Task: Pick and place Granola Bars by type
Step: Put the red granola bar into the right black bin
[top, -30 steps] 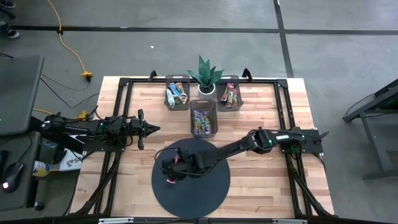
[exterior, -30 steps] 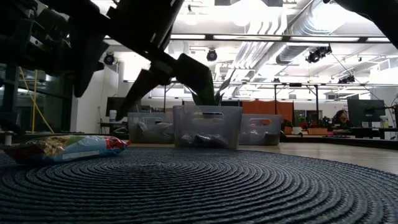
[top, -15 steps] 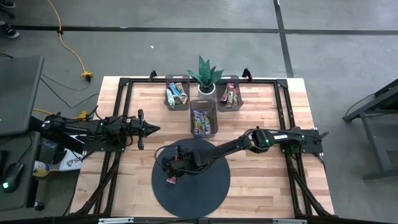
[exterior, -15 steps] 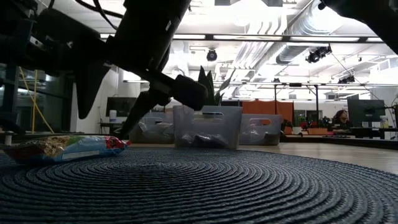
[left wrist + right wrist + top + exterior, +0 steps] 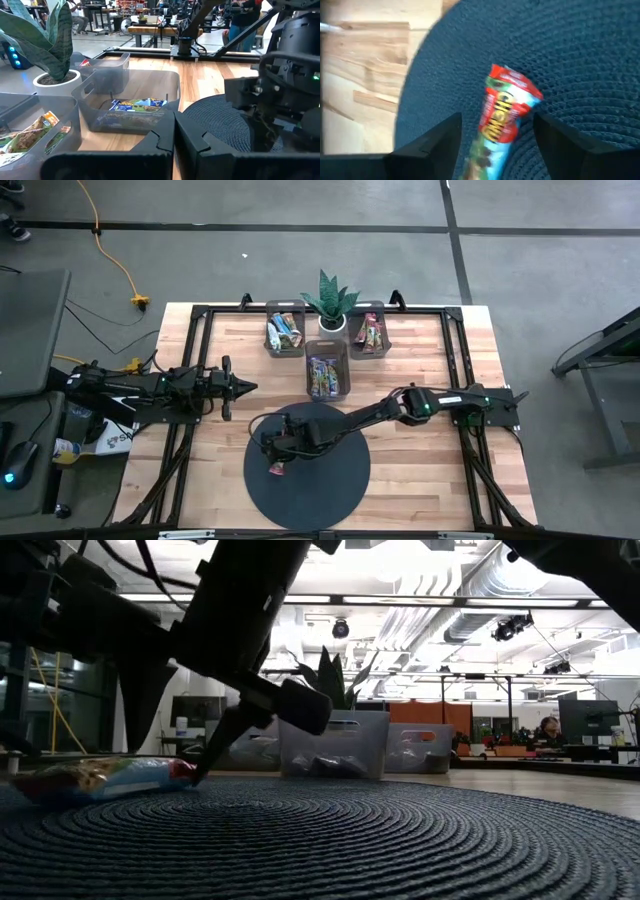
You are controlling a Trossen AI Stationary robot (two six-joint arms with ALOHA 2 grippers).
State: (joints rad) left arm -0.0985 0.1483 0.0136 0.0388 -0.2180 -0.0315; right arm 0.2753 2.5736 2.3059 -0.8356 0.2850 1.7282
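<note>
right gripper jaws spread, straddling the last granola bar on the mat's 9 o'clock side, long axis between fingers; left gripper pressed together, farther off.

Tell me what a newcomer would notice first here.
The right gripper hangs open over a glossy red-and-blue wrapped granola bar on the dark round woven mat. Three translucent grey bins of sorted bars sit beyond, beside a potted plant. The left gripper waits shut.
</note>
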